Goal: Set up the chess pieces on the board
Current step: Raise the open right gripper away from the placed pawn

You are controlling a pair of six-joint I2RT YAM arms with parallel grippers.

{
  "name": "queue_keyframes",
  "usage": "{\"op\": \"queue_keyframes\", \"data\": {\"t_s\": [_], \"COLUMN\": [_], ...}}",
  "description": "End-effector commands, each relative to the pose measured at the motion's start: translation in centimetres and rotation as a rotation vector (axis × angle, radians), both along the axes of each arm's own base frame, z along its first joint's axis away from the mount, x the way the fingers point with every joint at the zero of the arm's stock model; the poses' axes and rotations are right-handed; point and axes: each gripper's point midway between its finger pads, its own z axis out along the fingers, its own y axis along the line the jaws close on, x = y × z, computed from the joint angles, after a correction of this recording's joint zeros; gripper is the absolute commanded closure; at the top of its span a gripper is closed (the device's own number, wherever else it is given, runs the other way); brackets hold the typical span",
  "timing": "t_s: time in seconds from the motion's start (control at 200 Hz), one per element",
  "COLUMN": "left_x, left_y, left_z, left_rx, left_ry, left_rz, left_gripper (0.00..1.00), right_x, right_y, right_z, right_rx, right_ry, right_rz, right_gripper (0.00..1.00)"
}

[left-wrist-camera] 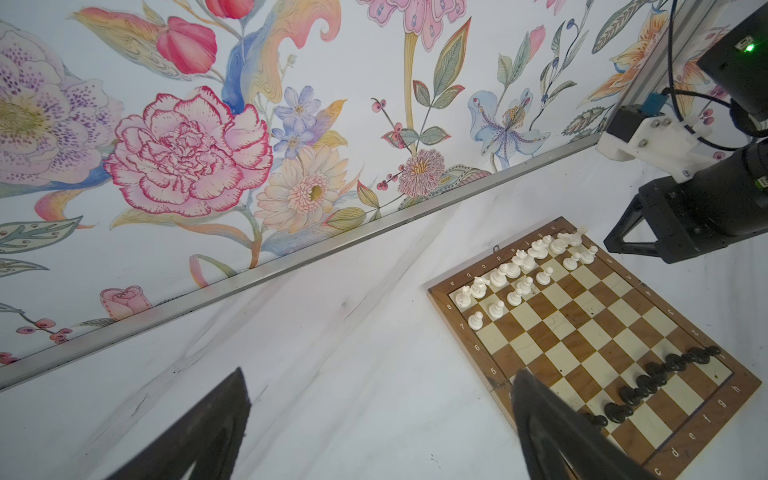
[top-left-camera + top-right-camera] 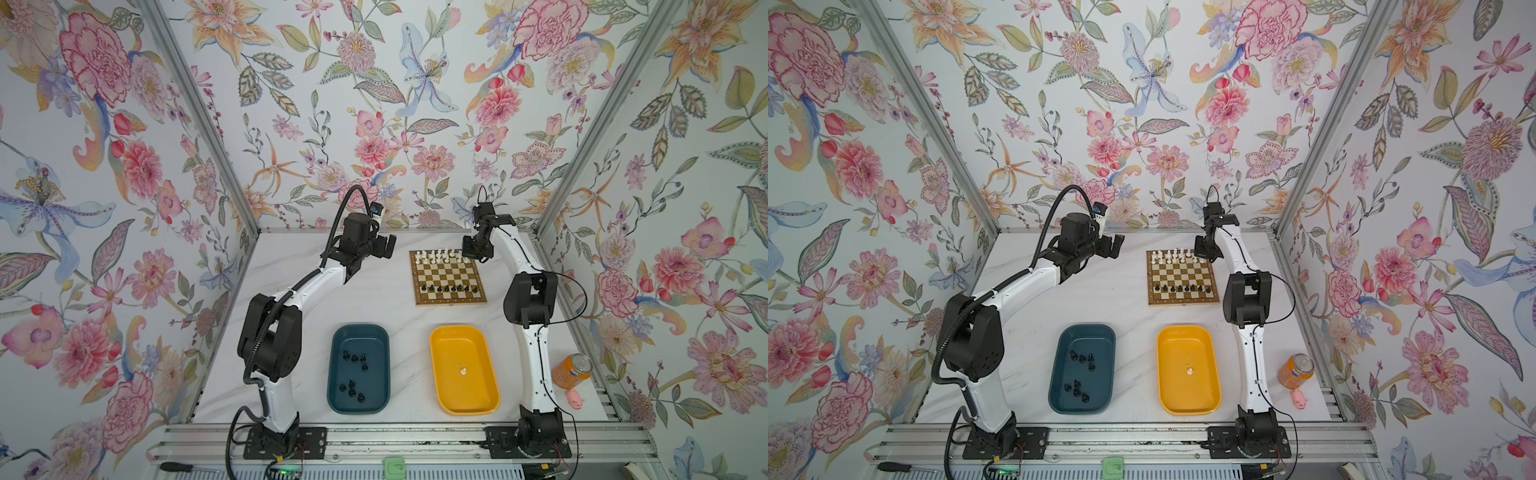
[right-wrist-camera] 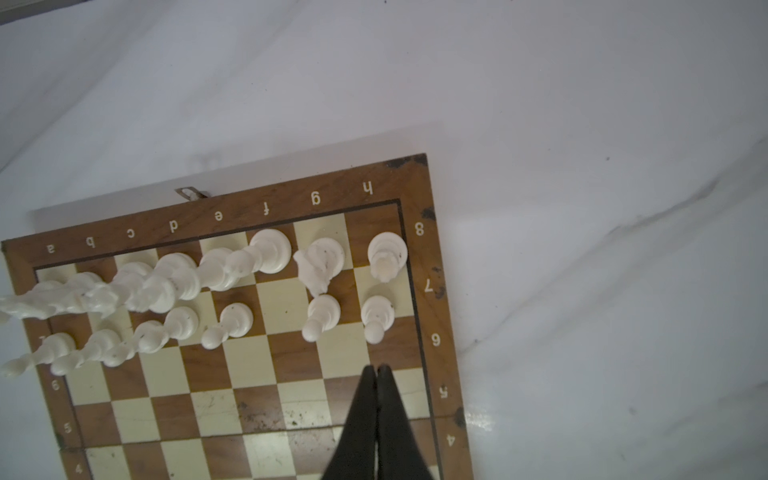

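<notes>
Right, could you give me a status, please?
Left gripper open, off the board. Right gripper shut, empty, over it. White pawn row one short; white piece in yellow tray.

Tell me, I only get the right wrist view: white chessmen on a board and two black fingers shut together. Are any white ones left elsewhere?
Observer: One white piece lies alone in the yellow tray.
Operator: And the other colour?
Observer: Several black pieces lie loose in the teal tray.
Operator: What about the other arm?
Observer: The left gripper hangs open to the left of the board, empty.
</notes>
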Motion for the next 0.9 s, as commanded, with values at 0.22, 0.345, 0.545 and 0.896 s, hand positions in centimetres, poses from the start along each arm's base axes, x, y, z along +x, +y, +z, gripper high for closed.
{"op": "queue_keyframes", "data": {"t_s": [0.22, 0.345, 0.545, 0.896], "left_x": [0.4, 0.8, 1.3, 1.7], "left_y": [1.0, 0.8, 0.7, 0.6], "left_z": [0.1, 0.0, 0.1, 0.0], "left_rx": [0.008, 0.017, 0.03, 0.032], "left_ry": [0.008, 0.01, 0.008, 0.013], "left_rz": [0.036, 0.032, 0.028, 0.032], "left_gripper": [0.01, 0.01, 0.01, 0.01], "right_x": [-0.5, -0.5, -0.5, -0.3], "right_y": [-0.5, -0.7, -0.9, -0.9], "right_z": [-3.2, -3.8, -4.6, -5.1], "right_rx": [0.016, 0.019, 0.026, 0.036], "right_ry": [0.07, 0.078, 0.091, 0.094], "right_rz": [-0.019, -0.025, -0.033, -0.038], "right_gripper": [0.94, 0.93, 0.93, 0.92]}}
